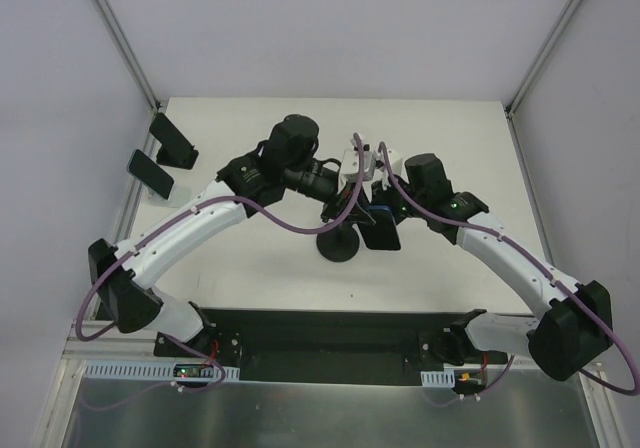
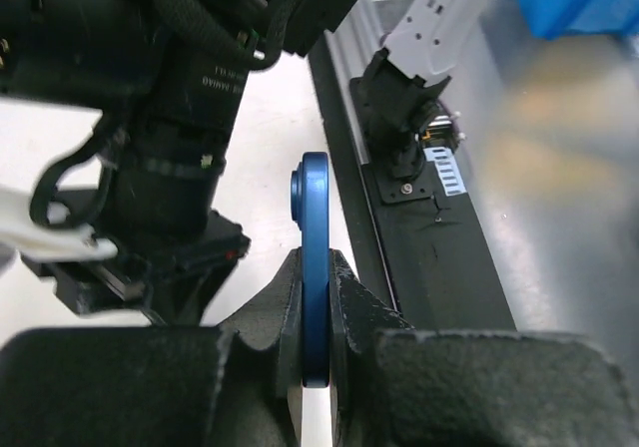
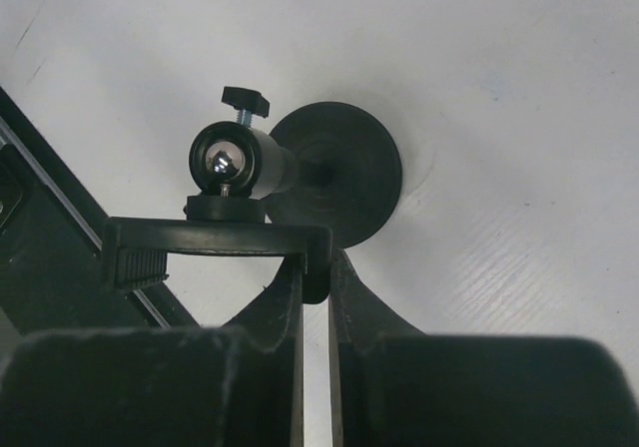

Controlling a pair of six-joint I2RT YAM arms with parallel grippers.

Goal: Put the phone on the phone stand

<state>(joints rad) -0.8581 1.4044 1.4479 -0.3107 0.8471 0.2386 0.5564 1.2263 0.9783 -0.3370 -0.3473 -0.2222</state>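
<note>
A white bench (image 1: 250,278) is shown. The round black foot of the phone stand (image 1: 339,246) is set flat on it, about midway between the left and right edges. Close to the far-left corner, along the left edge, a dark slab (image 1: 172,138) and a second dark slab (image 1: 150,173) are propped at a tilt, just beside each other. A black plate (image 1: 320,330) is laid along the near edge.
</note>
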